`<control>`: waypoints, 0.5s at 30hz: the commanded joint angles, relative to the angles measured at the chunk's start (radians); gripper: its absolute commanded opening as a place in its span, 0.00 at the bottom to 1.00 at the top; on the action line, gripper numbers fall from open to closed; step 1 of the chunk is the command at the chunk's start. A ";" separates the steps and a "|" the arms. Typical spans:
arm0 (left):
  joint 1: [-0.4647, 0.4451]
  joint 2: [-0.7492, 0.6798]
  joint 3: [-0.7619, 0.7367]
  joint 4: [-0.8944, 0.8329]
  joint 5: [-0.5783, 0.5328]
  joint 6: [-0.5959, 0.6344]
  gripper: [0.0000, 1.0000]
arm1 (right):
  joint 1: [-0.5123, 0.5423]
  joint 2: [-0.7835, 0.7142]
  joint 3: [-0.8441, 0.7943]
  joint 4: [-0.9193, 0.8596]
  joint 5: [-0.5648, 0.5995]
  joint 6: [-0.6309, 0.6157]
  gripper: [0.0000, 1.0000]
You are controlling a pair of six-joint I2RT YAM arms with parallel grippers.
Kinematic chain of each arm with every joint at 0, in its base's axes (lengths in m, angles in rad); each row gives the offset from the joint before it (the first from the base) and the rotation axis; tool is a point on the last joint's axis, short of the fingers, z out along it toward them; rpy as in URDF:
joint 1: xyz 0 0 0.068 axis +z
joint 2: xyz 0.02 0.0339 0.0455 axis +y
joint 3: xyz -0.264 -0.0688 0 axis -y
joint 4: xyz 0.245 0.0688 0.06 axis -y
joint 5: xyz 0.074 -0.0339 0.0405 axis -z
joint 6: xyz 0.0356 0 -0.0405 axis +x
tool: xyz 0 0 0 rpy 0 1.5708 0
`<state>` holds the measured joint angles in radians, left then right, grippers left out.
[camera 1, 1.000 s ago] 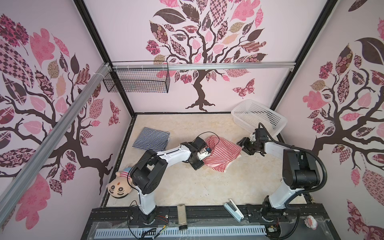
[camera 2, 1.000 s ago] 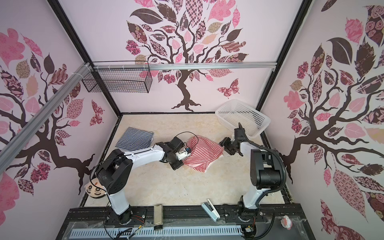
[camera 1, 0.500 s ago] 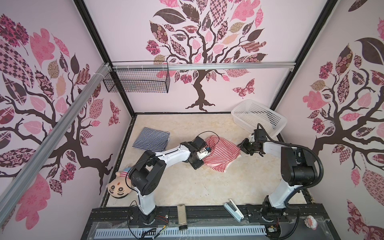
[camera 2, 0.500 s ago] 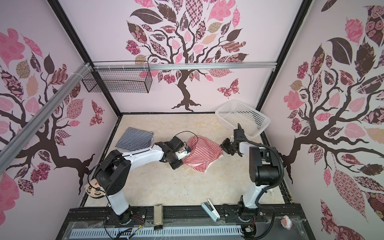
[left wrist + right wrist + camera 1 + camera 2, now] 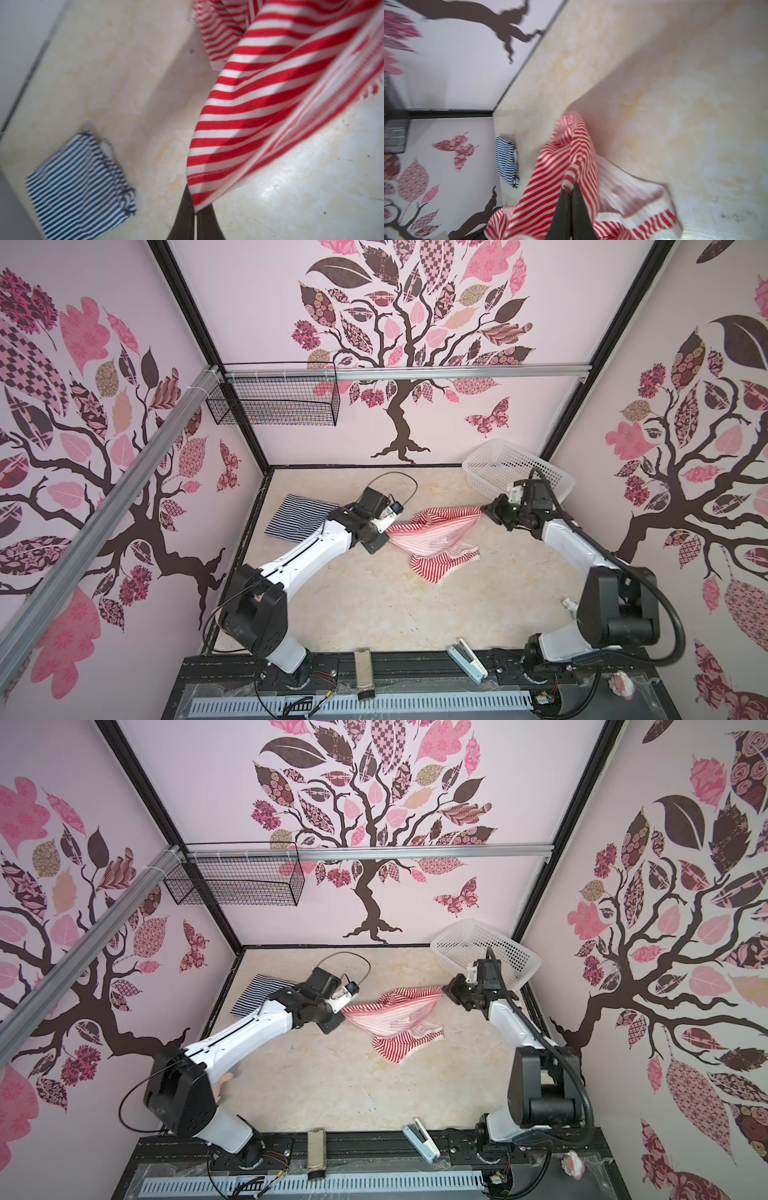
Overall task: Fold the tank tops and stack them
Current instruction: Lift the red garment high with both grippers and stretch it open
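Item 1. Red-and-white tank top (image 5: pixel 436 535): unfolded and bunched, strung between the two end effectors over the middle of the tabletop (image 5: pixel 353 605). The upper edge is pulled into a taut line from left to right. The rest hangs below that line in loose folds, and the lowest folds sag down to the tabletop on the side nearer the arm bases.

Item 2. Navy-and-white tank top (image 5: pixel 297 518): folded into a flat rectangle, lying on the tabletop at the far left, well apart from the red one. In both top views the left arm crosses over one corner.

Item 3. Left end effector (image 5: pixel 384 533): closed, pinching the left end of the red-and-white tank top. The left wrist view shows the dark fingers (image 5: pixel 187 218) pressed together on the hem.

Item 4. Right end effector (image 5: pixel 485 511): closed, pinching the right end of the same garment. The right wrist view shows striped cloth clamped at the fingertips.

Item 5. White plastic basket (image 5: pixel 490 460): far right corner of the tabletop, tilted, just behind the right arm.

Item 6. Black wire basket (image 5: pixel 274 406): hung from the metal rail on the back wall, upper left.
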<state>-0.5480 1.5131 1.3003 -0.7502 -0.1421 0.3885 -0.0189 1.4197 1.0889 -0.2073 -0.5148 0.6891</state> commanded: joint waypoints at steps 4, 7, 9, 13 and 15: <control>0.015 -0.238 0.117 -0.042 -0.176 0.077 0.00 | 0.102 -0.267 0.230 -0.228 0.038 0.006 0.00; 0.016 -0.318 0.188 -0.087 -0.202 0.048 0.00 | 0.189 -0.350 0.303 -0.272 0.080 0.016 0.00; 0.016 -0.363 0.231 -0.120 -0.208 0.027 0.00 | 0.201 -0.402 0.325 -0.283 0.060 0.038 0.00; 0.016 -0.440 0.312 -0.197 -0.208 -0.007 0.00 | 0.201 -0.492 0.358 -0.311 0.031 0.052 0.00; 0.018 -0.471 0.334 -0.219 -0.214 -0.006 0.00 | 0.201 -0.524 0.379 -0.330 0.009 0.057 0.00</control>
<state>-0.5346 1.0718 1.5913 -0.8925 -0.3214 0.4107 0.1860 0.9184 1.4258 -0.4717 -0.4885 0.7261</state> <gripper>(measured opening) 0.048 0.052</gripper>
